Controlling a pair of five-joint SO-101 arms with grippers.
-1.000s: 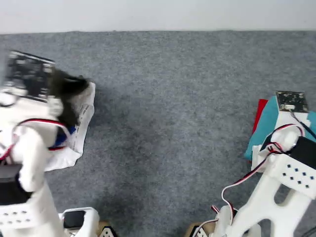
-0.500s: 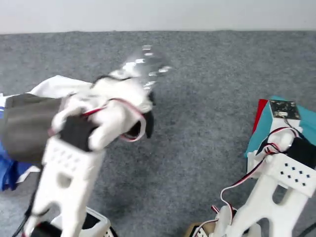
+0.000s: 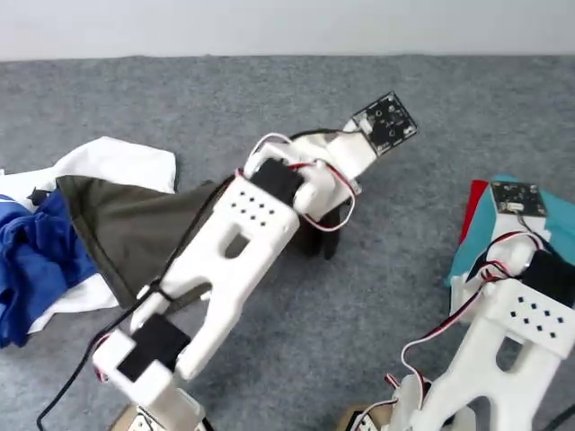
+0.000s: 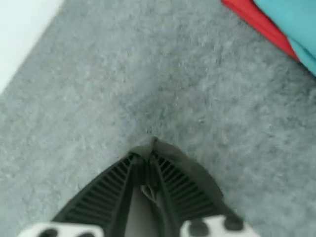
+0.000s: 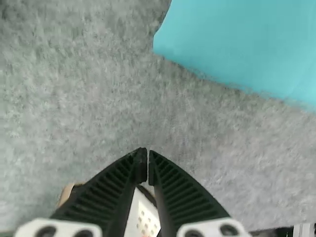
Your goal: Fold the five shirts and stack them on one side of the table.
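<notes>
An olive-grey shirt (image 3: 126, 224) is stretched from the pile at the left toward the table's middle. My left gripper (image 3: 319, 238) is shut on its leading edge; the left wrist view shows this gripper (image 4: 152, 148) pinching the olive fabric (image 4: 196, 169) just above the carpet. A white shirt (image 3: 117, 162) and a crumpled blue shirt (image 3: 36, 260) lie at the left. At the right lie a teal shirt (image 3: 481, 233) on a red shirt (image 3: 471, 211), which the left wrist view has as red (image 4: 247, 15) and teal (image 4: 291, 19). My right gripper (image 5: 147, 155) is shut and holds nothing, beside the teal shirt (image 5: 237, 44).
Grey carpet (image 3: 269, 117) covers the table up to the pale wall at the back. The right arm's white frame (image 3: 503, 332) stands at the front right, and the left arm's base (image 3: 144, 359) at the front left. Open carpet lies between the arms.
The left arm swung from the pile at the far left across to the table's middle, pulling the olive-grey shirt out with it. The right arm stayed still.
</notes>
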